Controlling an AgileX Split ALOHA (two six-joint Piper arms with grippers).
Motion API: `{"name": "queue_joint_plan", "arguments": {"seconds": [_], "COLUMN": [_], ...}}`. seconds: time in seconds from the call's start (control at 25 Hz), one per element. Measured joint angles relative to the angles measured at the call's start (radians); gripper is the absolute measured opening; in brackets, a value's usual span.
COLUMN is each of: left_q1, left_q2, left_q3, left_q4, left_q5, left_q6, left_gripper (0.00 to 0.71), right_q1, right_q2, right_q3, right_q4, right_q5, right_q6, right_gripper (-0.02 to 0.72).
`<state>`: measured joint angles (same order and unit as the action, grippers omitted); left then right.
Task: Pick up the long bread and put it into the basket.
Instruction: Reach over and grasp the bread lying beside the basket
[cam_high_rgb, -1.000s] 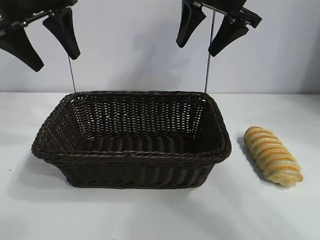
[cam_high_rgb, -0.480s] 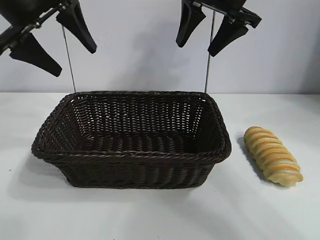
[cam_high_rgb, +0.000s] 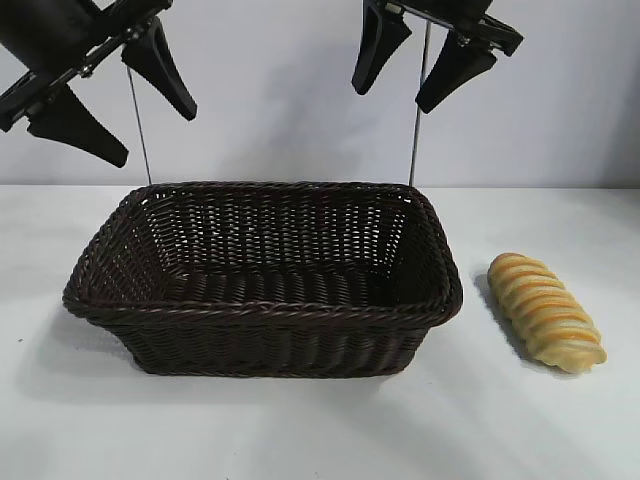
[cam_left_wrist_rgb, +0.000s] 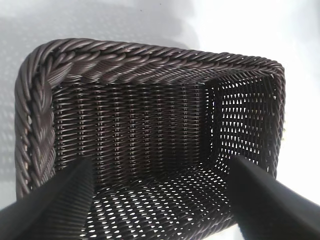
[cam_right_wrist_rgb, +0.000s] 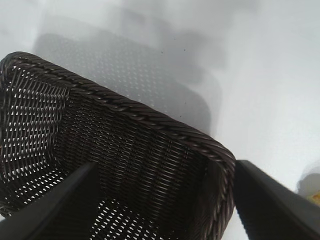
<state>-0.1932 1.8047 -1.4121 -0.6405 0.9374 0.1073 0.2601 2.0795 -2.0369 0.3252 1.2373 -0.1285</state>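
The long bread (cam_high_rgb: 546, 311) lies on the table (cam_high_rgb: 300, 430) just right of the basket (cam_high_rgb: 262, 309), untouched. Both grippers hang high with spread, empty fingers: the left gripper (cam_high_rgb: 112, 97) above the basket's left end, the right gripper (cam_high_rgb: 421, 62) nearer the bread, likely the one to reach.

The basket (cam_high_rgb: 262, 300) is dark brown all over, its walls a tight woven lattice and its rim a thicker braided rope pattern; below and between the black jaws of the left gripper (cam_high_rgb: 112, 100) light shows through the weave as small bright specks. The long bread (cam_high_rgb: 547, 311), below and out to the side of the black jaws of the right gripper (cam_high_rgb: 400, 85), is golden tan with orange-brown stripes running crosswise along its ridges. The counter (cam_high_rgb: 320, 430) is plain white, the wall (cam_high_rgb: 270, 90) behind pale grey.
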Motion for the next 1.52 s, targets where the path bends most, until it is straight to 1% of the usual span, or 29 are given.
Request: {"name": "queue_joint_plan", "arguments": {"seconds": [0.16,0.24,0.36,0.48,0.6,0.76,0.96,1.2,1.32,1.52], "left_q1": [0.000,0.000,0.000,0.000,0.000,0.000,0.000,0.000,0.000,0.000], "left_q2": [0.000,0.000,0.000,0.000,0.000,0.000,0.000,0.000,0.000,0.000], "left_q3": [0.000,0.000,0.000,0.000,0.000,0.000,0.000,0.000,0.000,0.000], "left_q4": [0.000,0.000,0.000,0.000,0.000,0.000,0.000,0.000,0.000,0.001], "left_q5": [0.000,0.000,0.000,0.000,0.000,0.000,0.000,0.000,0.000,-0.001], "left_q6": [0.000,0.000,0.000,0.000,0.000,0.000,0.000,0.000,0.000,0.000], "left_gripper": [0.540,0.540,0.540,0.540,0.540,0.540,0.540,0.540,0.540,0.540], "right_q1": [0.000,0.000,0.000,0.000,0.000,0.000,-0.028,-0.111,-0.140,-0.146], "right_q2": [0.000,0.000,0.000,0.000,0.000,0.000,0.000,0.000,0.000,0.000], "right_q3": [0.000,0.000,0.000,0.000,0.000,0.000,0.000,0.000,0.000,0.000], "right_q4": [-0.013,-0.050,-0.138,-0.239,-0.319,-0.383,-0.394,-0.391,-0.374,-0.350], "right_q5": [0.001,0.001,0.001,0.001,0.001,0.001,0.001,0.001,0.001,0.001], "right_q6": [0.000,0.000,0.008,0.031,0.055,0.085,0.094,0.103,0.112,0.118], "right_gripper": [0.540,0.540,0.540,0.540,0.540,0.540,0.540,0.540,0.540,0.540]}}
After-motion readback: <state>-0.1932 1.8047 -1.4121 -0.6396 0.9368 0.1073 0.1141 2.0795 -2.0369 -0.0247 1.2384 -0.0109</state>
